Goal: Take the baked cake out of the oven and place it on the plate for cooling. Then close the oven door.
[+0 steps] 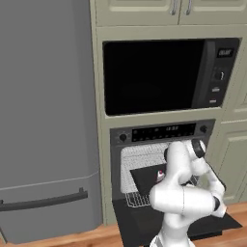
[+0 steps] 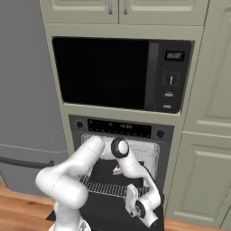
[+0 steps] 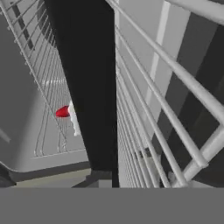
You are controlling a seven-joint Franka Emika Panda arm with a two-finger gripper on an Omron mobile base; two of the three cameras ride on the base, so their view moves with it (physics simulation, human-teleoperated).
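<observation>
While the oven door lies flat and the cake sits inside, we read the moment so:

cake: we see the cake (image 1: 160, 174), a small white piece with a red top, on a dark tray (image 1: 147, 177) inside the oven (image 1: 144, 169); from the hand camera it shows past the edge of the tray.
oven door: the oven door (image 1: 140, 222) is dropped open, flat in front of the cavity.
tool: the tool (image 2: 131, 200) hangs low at the rack's front edge, well short of the cake; we cannot tell whether its fingers stand apart or together, and we see nothing held.
step: we judge we are on the first step, the reach for the cake; nothing is lifted yet.
next move: we think the hand must come clear of the rack bars, line up above the tray and close on the cake without tipping it.
plate: we cannot make out a plate.
</observation>
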